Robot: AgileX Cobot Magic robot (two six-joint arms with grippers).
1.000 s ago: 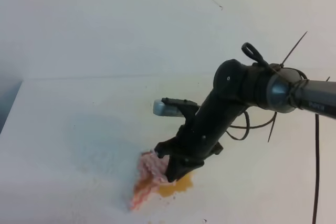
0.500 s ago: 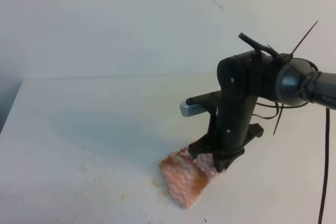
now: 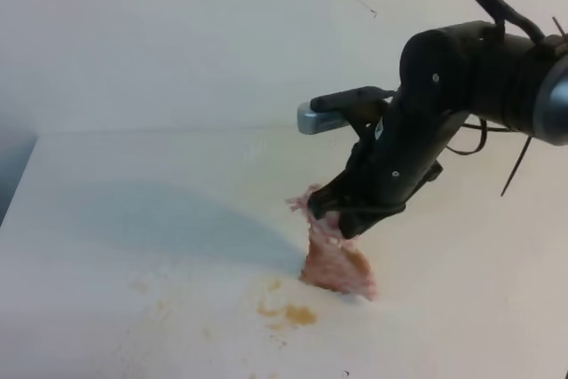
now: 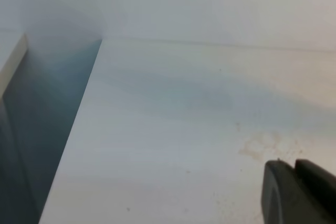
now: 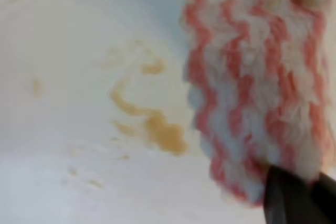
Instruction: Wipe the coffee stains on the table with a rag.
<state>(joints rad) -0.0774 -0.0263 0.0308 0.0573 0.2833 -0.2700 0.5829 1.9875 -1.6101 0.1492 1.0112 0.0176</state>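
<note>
My right gripper [image 3: 337,217] is shut on the top of the rag [image 3: 333,259], a pink-and-white knitted cloth. The rag hangs down, its lower edge touching or just above the table [image 3: 133,219]. Left of and in front of the rag lie the coffee stains [image 3: 291,313], thin orange-brown smears with fainter tan specks. The right wrist view shows the rag [image 5: 257,77] close up beside the stains [image 5: 155,127], with a dark fingertip [image 5: 294,198] at the bottom right. My left gripper [image 4: 294,174] sits low at the bottom right of its view, jaws together, holding nothing.
The table's left edge [image 4: 79,124] drops into a dark gap. Faint tan marks [image 4: 260,148] show on the white top ahead of the left gripper. The right arm [image 3: 461,86] reaches in from the right with loose cables.
The right gripper dragged the rag rightward over the blotch, then lifted it up and back. The large orange-brown blotch has shrunk to thin smears.
</note>
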